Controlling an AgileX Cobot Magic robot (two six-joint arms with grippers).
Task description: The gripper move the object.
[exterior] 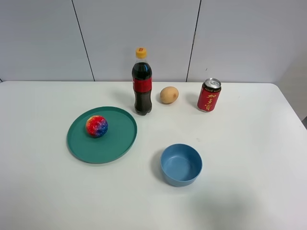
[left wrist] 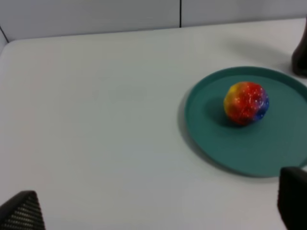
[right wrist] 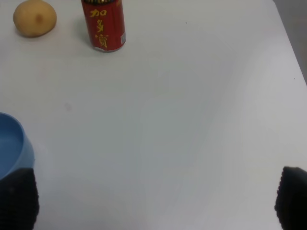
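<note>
The mottled red, yellow and blue-purple ball [exterior: 97,126] lies on the green plate [exterior: 115,143] at the table's left. It also shows in the left wrist view [left wrist: 246,102], lying on the plate [left wrist: 225,143]. My left gripper [left wrist: 156,211] is open and empty, its black fingertips [left wrist: 20,211] wide apart over bare table, well short of the ball. My right gripper [right wrist: 154,199] is open and empty, with fingertips [right wrist: 292,196] spread over the table's right side. Neither arm shows in the exterior high view.
A cola bottle [exterior: 142,82] stands behind the plate. A tan egg-shaped thing [exterior: 169,95] and a red can [exterior: 209,95] stand at the back. A blue bowl [exterior: 181,164] sits near the front middle, next to one right fingertip [right wrist: 18,196].
</note>
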